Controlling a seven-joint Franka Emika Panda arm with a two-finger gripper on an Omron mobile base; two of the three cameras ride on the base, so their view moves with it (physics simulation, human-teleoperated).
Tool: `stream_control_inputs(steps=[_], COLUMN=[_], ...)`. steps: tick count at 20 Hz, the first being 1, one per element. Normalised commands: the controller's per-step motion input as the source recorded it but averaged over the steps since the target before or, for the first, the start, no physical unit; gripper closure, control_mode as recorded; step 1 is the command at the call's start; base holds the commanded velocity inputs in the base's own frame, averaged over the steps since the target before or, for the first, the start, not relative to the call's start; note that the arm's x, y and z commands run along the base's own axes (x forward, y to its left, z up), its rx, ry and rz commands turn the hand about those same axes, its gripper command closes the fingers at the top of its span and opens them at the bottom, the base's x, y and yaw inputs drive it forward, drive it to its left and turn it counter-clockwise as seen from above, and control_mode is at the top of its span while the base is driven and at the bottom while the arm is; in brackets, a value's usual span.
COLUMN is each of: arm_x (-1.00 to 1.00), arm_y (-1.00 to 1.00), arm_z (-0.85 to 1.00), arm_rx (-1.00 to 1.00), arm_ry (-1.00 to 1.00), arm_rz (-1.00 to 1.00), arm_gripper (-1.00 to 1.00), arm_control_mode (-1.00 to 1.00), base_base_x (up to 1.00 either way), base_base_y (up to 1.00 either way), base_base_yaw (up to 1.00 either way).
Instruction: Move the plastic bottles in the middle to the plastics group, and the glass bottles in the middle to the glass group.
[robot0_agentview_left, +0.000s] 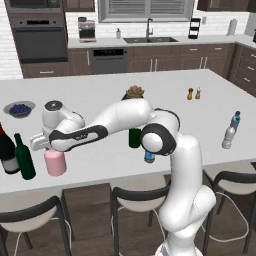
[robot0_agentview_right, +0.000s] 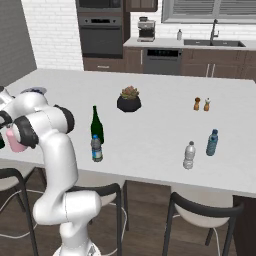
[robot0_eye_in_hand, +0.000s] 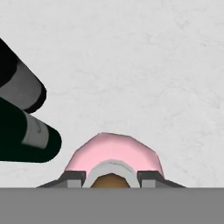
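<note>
The claw (robot0_agentview_left: 50, 148) grips the neck of the pink bottle (robot0_agentview_left: 55, 163). The pink bottle stands on the counter (robot0_agentview_left: 100, 95), just beside the tall green bottle (robot0_agentview_left: 24, 157).

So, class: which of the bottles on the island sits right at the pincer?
The squat pink bottle, directly beneath the pincer; every other bottle is dark or clear.

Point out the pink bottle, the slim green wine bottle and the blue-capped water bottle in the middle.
pink bottle (robot0_agentview_left: 55, 163): left base view, on its body.
slim green wine bottle (robot0_agentview_right: 96, 127): right base view, on its shoulder.
blue-capped water bottle (robot0_agentview_right: 96, 149): right base view, on its label band.
</note>
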Motion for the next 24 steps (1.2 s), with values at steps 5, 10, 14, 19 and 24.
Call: stream_control_inputs(steps=[5,10,14,19,24], arm_x=[0.00,0.00,0.00,-0.03,-0.25], arm_y=[0.00,-0.01,-0.20,-0.41,-0.77], arm_z=[0.00,0.00,0.18,0.50,0.62], arm_rx=[0.00,0.00,0.00,0.06,0.14], arm_ry=[0.00,-0.01,0.00,-0.01,0.00], arm_rz=[0.00,0.00,0.00,-0.01,-0.05], arm_gripper=[-1.00,-1.00,-1.00,-1.00,-1.00], arm_control_mode=[-1.00,-1.00,-1.00,-1.00,-1.00], base_base_x=[0.00,0.00,0.00,0.00,0.00], base_base_y=[0.00,0.00,0.00,0.00,0.00], base_base_yaw=[0.00,0.00,0.00,0.00,0.00])
